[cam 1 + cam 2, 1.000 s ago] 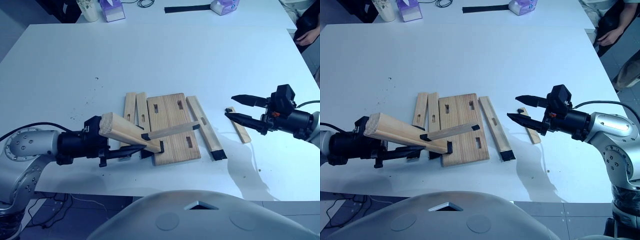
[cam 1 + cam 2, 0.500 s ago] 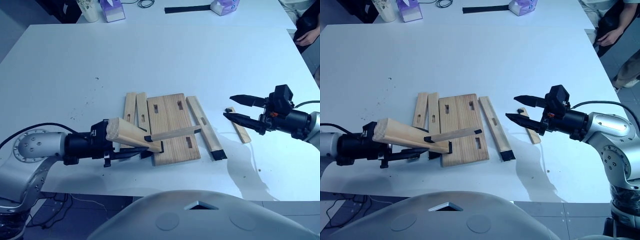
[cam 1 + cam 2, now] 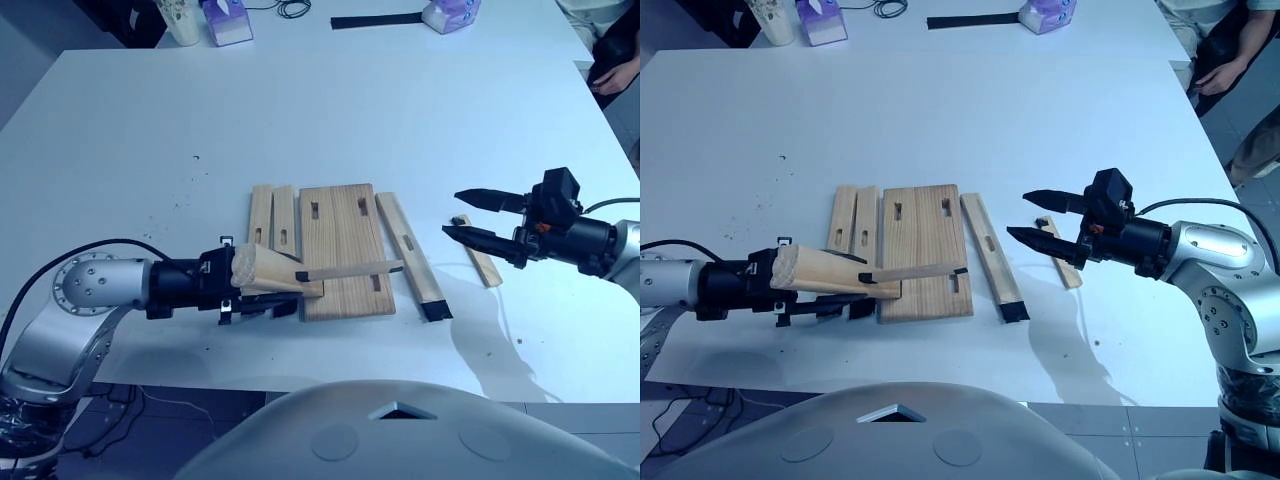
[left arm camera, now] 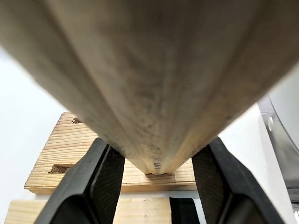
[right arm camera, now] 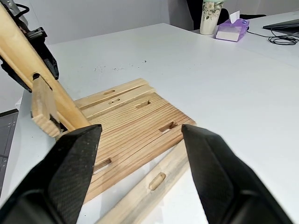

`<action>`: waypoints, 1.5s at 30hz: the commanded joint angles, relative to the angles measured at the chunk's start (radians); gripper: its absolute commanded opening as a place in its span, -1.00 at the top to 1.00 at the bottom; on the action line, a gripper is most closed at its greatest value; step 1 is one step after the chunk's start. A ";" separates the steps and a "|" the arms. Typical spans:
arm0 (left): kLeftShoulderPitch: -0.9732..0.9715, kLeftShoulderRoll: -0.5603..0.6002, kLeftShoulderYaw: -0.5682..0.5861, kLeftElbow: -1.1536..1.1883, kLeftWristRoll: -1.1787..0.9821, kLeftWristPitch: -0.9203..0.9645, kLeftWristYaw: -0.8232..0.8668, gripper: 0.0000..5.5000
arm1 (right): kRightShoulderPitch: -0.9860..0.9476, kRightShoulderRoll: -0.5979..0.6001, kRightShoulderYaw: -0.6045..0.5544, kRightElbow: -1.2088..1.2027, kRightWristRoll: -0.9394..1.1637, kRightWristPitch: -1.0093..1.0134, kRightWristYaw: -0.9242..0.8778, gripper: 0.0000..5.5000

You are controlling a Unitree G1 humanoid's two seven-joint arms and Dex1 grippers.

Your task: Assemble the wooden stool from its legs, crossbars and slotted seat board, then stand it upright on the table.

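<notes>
Left gripper [image 3: 252,303] clamps the thick pale wooden leg [image 3: 268,273], its thin crossbar [image 3: 350,270] low over the flat slotted seat board [image 3: 340,225] — lining up a slot, I'd say. Right gripper [image 3: 455,212] hovers to the side, jaws apart — on standby.

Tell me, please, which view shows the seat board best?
The right eye view: nearly the whole seat board from above, slots visible; the left eye view matches. The right wrist view shows it obliquely, behind the right hand. The left wrist view shows one edge below the held leg.
</notes>
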 commanded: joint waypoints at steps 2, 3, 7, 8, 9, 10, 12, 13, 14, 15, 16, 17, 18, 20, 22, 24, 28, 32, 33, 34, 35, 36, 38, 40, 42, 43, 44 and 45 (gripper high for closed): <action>-0.067 0.013 -0.098 0.137 0.093 0.079 -0.002 0.24 | -0.028 -0.015 0.016 0.004 -0.009 0.003 0.005 -0.15; -0.087 0.015 -0.110 0.158 0.106 0.065 -0.010 0.24 | -0.029 -0.013 0.016 0.005 -0.009 0.004 0.003 -0.15; -0.169 0.031 -0.141 0.226 0.124 0.026 -0.049 0.24 | -0.027 -0.004 0.016 0.001 -0.004 0.006 -0.007 -0.15; -0.189 0.036 -0.149 0.239 0.128 0.013 -0.066 0.24 | -0.022 -0.001 0.015 -0.002 -0.003 0.005 -0.011 -0.15; -0.207 0.040 -0.157 0.252 0.132 0.000 -0.084 0.24 | -0.018 0.002 0.015 -0.004 -0.004 0.004 -0.014 -0.15; -0.219 0.042 -0.163 0.260 0.133 -0.012 -0.101 0.24 | -0.016 0.005 0.016 -0.006 -0.004 0.004 -0.018 -0.15; -0.240 0.044 -0.175 0.270 0.132 -0.032 -0.130 0.24 | -0.012 0.010 0.017 -0.010 -0.004 0.003 -0.024 -0.15; -0.250 0.043 -0.182 0.273 0.130 -0.044 -0.143 0.24 | -0.009 0.013 0.017 -0.012 -0.003 0.003 -0.027 -0.15; -0.257 0.041 -0.187 0.274 0.128 -0.052 -0.153 0.24 | -0.006 0.015 0.016 -0.014 -0.002 0.003 -0.030 -0.15; -0.261 0.039 -0.187 0.273 0.124 -0.058 -0.157 0.24 | -0.009 0.016 0.019 -0.014 -0.003 0.003 -0.032 -0.15; -0.265 0.037 -0.189 0.271 0.121 -0.058 -0.158 0.24 | -0.011 0.017 0.022 -0.013 -0.003 0.003 -0.033 -0.15; -0.271 0.033 -0.192 0.272 0.121 -0.057 -0.156 0.24 | -0.013 0.017 0.024 -0.012 -0.004 0.003 -0.034 -0.15; -0.279 0.027 -0.196 0.276 0.126 -0.059 -0.153 0.24 | -0.014 0.018 0.026 -0.012 -0.004 0.003 -0.035 -0.15; -0.296 0.019 -0.206 0.287 0.138 -0.053 -0.141 0.24 | -0.017 0.019 0.029 -0.010 -0.006 0.001 -0.037 -0.15; -0.318 0.003 -0.206 0.303 0.156 -0.025 -0.088 0.24 | -0.018 0.020 0.030 -0.008 -0.007 0.000 -0.037 -0.15; -0.326 0.008 -0.203 0.310 0.151 -0.003 -0.074 0.09 | -0.018 0.019 0.031 -0.008 -0.008 -0.001 -0.038 -0.15; -0.328 -0.008 -0.135 0.302 0.122 0.045 -0.046 -0.15 | -0.005 0.019 0.024 -0.018 -0.006 -0.001 -0.044 -0.15; -0.267 0.032 -0.049 0.264 0.077 0.082 -0.064 -0.15 | 0.015 0.022 0.012 -0.025 -0.003 -0.003 -0.053 -0.15; -0.255 0.035 -0.027 0.255 0.073 0.094 -0.053 -0.15 | 0.027 0.023 0.004 -0.031 -0.002 -0.004 -0.057 -0.15; -0.237 0.040 -0.001 0.248 0.074 0.106 -0.038 -0.15 | 0.038 0.025 -0.002 -0.038 -0.001 -0.005 -0.062 -0.15; -0.212 0.047 0.023 0.241 0.078 0.118 -0.024 -0.15 | 0.050 0.026 -0.009 -0.045 0.000 -0.006 -0.066 -0.15; -0.184 0.050 0.048 0.236 0.084 0.143 0.000 -0.15 | 0.069 0.029 -0.020 -0.055 0.001 -0.007 -0.072 -0.15; -0.095 0.042 0.111 0.195 0.083 0.222 0.070 -0.15 | 0.104 0.033 -0.041 -0.073 0.001 -0.011 -0.083 -0.15; 0.023 0.009 0.185 0.102 0.057 0.339 0.166 -0.15 | 0.139 0.037 -0.066 -0.088 -0.002 -0.015 -0.092 -0.15; 0.097 -0.045 0.241 0.004 -0.001 0.495 0.281 -0.15 | 0.181 0.043 -0.106 -0.106 0.001 -0.016 -0.102 -0.15; 0.121 -0.078 0.263 -0.036 -0.029 0.575 0.343 -0.22 | 0.196 0.046 -0.122 -0.112 0.002 -0.016 -0.107 -0.15; 0.135 -0.111 0.280 -0.065 -0.056 0.650 0.404 -0.24 | 0.203 0.049 -0.131 -0.113 0.002 -0.016 -0.111 -0.15; 0.142 -0.137 0.288 -0.094 -0.074 0.705 0.453 -0.30 | 0.207 0.050 -0.135 -0.113 0.000 -0.018 -0.114 -0.15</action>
